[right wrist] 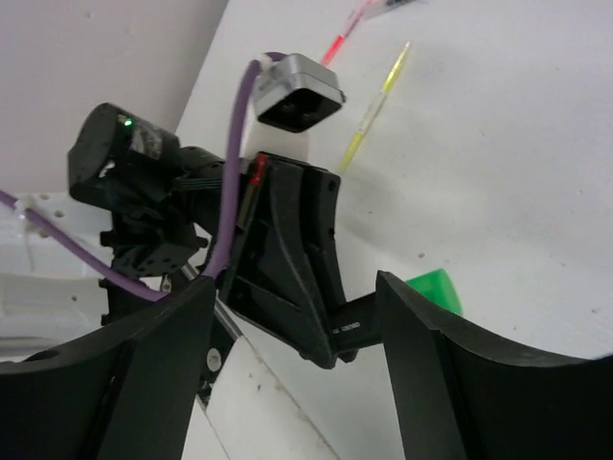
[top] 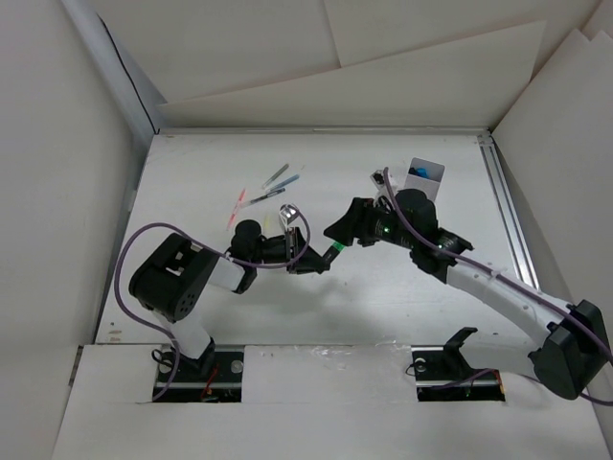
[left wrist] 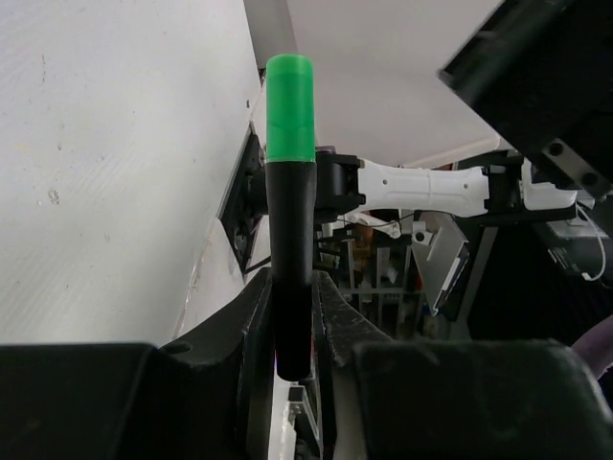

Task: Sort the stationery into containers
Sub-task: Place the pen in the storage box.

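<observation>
My left gripper (top: 316, 259) is shut on a black-bodied highlighter with a green cap (top: 335, 251) and holds it above the table. In the left wrist view the highlighter (left wrist: 290, 192) stands up between the jaws of my left gripper (left wrist: 292, 287), green cap on top. My right gripper (top: 337, 234) is open, right by the cap. In the right wrist view my right gripper (right wrist: 297, 374) is spread wide; the highlighter's green end (right wrist: 436, 287) shows past its right finger (right wrist: 460, 383). The pale box (top: 424, 177) stands at the back right with something blue inside.
Several thin pens (top: 280, 179) and pink and orange ones (top: 238, 207) lie on the table behind the left arm. A pink pen (right wrist: 350, 29) and a yellow one (right wrist: 378, 105) show in the right wrist view. White walls ring the table.
</observation>
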`<state>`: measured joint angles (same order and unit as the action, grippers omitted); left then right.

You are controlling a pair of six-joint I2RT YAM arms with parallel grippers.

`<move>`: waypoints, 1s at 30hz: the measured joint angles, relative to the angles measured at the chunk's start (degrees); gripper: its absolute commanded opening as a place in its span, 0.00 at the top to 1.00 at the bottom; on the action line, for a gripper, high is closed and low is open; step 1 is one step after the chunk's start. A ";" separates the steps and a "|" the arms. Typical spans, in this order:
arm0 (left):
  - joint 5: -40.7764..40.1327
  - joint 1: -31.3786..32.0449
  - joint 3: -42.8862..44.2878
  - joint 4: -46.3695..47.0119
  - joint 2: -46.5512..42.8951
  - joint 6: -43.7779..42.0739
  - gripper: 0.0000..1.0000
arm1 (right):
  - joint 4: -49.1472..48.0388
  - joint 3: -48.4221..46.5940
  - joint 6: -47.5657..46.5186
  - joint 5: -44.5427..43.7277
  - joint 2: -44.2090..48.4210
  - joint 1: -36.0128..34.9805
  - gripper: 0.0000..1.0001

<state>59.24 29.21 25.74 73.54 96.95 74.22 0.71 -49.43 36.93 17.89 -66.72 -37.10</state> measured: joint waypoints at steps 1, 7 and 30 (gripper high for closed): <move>0.09 -0.07 0.00 0.07 -0.07 0.20 0.91 | -0.11 0.31 0.02 -0.59 0.00 0.00 0.24; -0.44 -0.46 -0.52 -0.72 -5.18 -4.57 0.89 | 0.13 2.97 0.42 -4.46 -0.13 0.76 0.19; -3.10 0.07 -0.74 -1.07 -13.86 -16.98 0.86 | -10.88 6.03 4.81 8.74 -1.03 3.04 0.71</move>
<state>56.14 29.28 24.99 72.47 83.09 57.23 -10.17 -43.40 41.74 26.63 -67.75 -34.06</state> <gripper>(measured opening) 0.136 0.350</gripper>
